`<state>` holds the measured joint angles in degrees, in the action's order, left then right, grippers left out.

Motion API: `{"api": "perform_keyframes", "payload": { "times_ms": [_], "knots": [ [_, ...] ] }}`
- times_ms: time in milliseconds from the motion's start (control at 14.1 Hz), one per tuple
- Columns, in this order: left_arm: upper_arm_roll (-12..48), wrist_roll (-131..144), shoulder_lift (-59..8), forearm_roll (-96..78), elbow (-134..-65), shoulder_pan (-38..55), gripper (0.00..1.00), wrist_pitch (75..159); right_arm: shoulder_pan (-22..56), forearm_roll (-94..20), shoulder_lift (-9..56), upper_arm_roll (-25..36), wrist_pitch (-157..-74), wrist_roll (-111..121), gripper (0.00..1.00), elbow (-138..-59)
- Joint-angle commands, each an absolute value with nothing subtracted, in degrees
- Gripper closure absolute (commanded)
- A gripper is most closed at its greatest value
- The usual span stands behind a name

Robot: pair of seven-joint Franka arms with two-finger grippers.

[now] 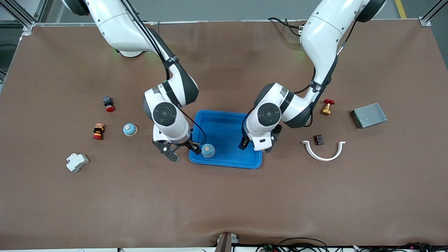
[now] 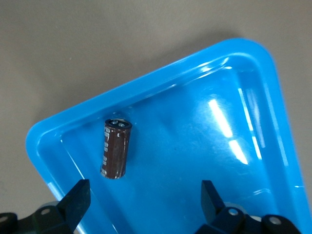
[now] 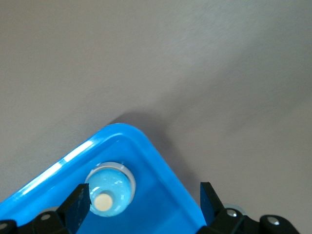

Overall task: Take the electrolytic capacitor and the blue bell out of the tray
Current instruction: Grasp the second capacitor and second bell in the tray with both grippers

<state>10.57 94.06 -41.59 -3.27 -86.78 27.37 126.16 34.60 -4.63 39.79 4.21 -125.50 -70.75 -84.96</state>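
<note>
A blue tray sits mid-table. A light-blue bell with a tan knob stands in the tray's near corner toward the right arm's end. My right gripper hangs open over that corner; in the right wrist view the bell sits by one finger of the right gripper, ungripped. A dark brown capacitor lies on its side in the tray; the left hand hides it in the front view. My left gripper is open above the tray's end toward the left arm, holding nothing.
Toward the right arm's end lie a second blue bell, a red push button, a red-and-orange stacked part and a white breaker. Toward the left arm's end: a brass valve, white curved piece, small black part, grey box.
</note>
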Motion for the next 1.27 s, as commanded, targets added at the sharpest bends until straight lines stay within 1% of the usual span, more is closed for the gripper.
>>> {"api": "perform_keyframes", "payload": {
  "times_ms": [0, 142, 425, 920, 991, 1203],
  "knots": [
    [9.9, 95.0, -43.9, 0.7, -85.2, 28.3, 0.00, 127.5, 36.0, -3.0, 44.8, 4.8, -124.4, -75.0, 0.00, -78.1],
    [9.9, 95.1, -44.7, 2.0, -85.2, 28.9, 0.00, 127.8, 37.3, -1.0, 47.9, 4.8, -124.4, -78.0, 0.00, -75.2],
    [9.9, 95.1, -46.2, 2.5, -85.3, 28.9, 0.00, 128.3, 38.5, -0.6, 52.6, 4.9, -124.4, -80.9, 0.00, -70.2],
    [9.8, 95.2, -46.9, 2.5, -85.4, 28.8, 0.00, 129.3, 40.1, 0.0, 53.9, 5.0, -125.5, -82.0, 0.00, -69.8],
    [9.8, 95.4, -47.0, 2.5, -85.4, 28.7, 0.12, 129.3, 40.1, 0.2, 53.9, 5.0, -125.5, -82.0, 0.00, -69.8],
    [9.8, 95.9, -47.1, 2.5, -85.4, 28.6, 0.57, 129.6, 40.1, 0.8, 53.9, 5.0, -125.9, -82.0, 0.00, -70.0]
  ]
}}
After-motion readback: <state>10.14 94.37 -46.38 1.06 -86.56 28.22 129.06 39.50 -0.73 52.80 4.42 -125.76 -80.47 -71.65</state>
